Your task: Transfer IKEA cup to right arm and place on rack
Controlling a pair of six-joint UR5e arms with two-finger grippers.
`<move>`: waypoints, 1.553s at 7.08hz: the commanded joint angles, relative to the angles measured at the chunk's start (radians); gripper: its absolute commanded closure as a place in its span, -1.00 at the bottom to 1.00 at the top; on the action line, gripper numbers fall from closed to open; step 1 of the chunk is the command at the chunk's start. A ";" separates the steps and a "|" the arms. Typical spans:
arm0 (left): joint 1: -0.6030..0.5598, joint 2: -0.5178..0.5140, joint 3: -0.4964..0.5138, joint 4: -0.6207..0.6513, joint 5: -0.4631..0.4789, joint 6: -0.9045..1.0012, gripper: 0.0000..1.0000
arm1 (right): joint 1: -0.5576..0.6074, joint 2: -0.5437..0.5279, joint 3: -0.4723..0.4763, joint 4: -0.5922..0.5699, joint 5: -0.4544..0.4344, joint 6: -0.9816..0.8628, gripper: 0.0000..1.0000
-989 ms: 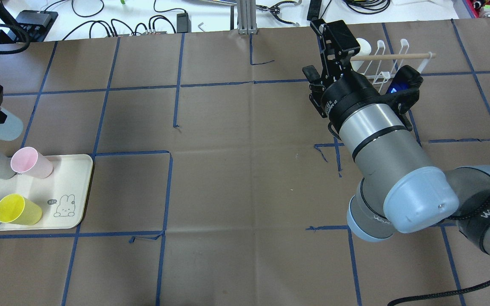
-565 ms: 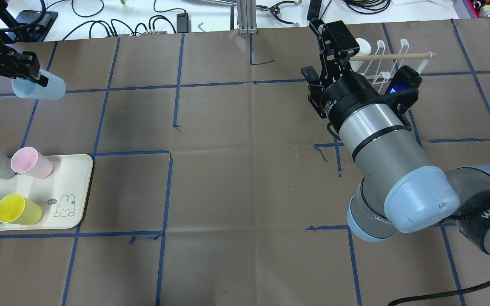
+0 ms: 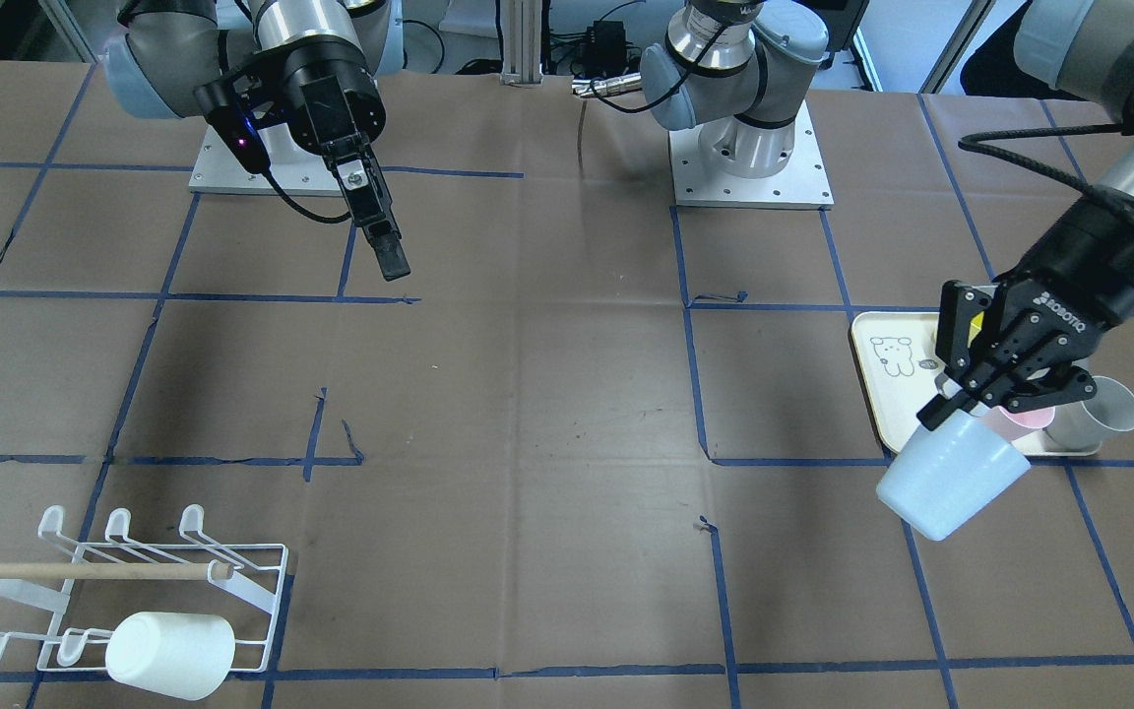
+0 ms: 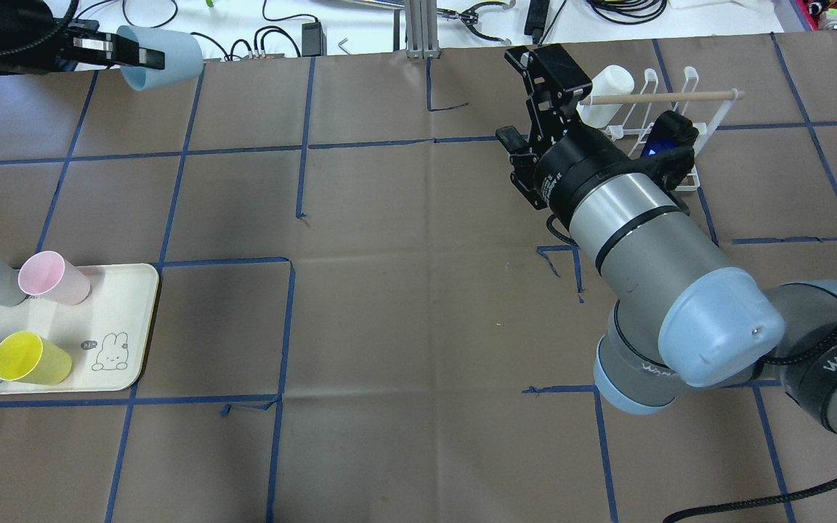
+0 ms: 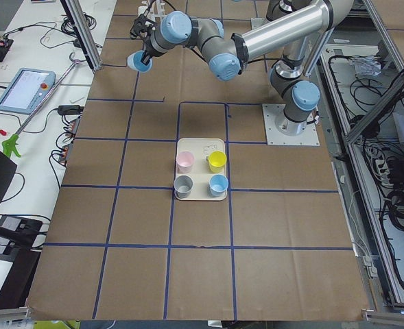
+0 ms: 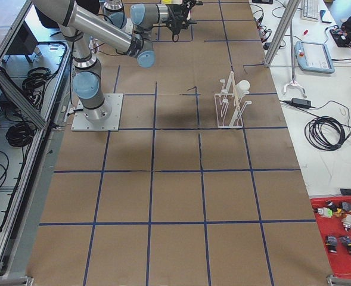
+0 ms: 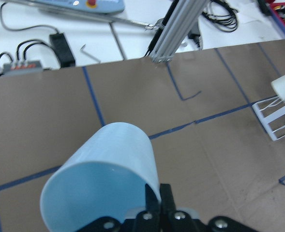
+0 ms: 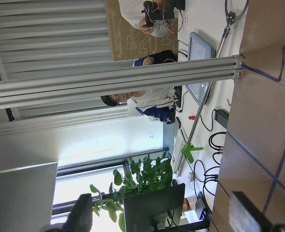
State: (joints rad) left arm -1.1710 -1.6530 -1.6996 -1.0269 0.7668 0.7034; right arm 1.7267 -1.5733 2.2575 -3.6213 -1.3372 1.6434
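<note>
- The pale-blue plastic cup (image 3: 951, 478) is held in the air by the left gripper (image 3: 961, 404), which is clamped on the cup's rim. The cup is tilted over, at the robot's left end of the table, well apart from the white wire rack with a wooden dowel (image 3: 124, 591).
- The right gripper (image 8: 164, 212) is seen with its fingers spread wide and nothing between them.
- Step judged in hand: carriage of the cup to the hand-over.
- For a clean exchange, the closed base and bare wall should be presented towards the right gripper. The wall should be taken away from the pinched part of the rim, and the left grip should be let go only once the right is closed.
- One prong is already taken by a white cup (image 3: 170, 655), so a free prong should be chosen.
- The left wrist view shows the pinch at the rim closely; in the overhead view it is largely hidden.
- The right gripper's spread is plain in the right wrist view and the overhead view; the front-facing view shows the fingers nearly edge-on.
</note>
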 commanded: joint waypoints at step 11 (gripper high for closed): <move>-0.251 0.061 -0.489 0.697 -0.330 0.077 0.94 | 0.103 0.041 -0.062 0.223 0.059 0.033 -0.98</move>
State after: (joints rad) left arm -1.4023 -1.5909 -2.1881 -0.3302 0.4361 0.7835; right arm 1.8221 -1.5378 2.1994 -3.4175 -1.2705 1.6761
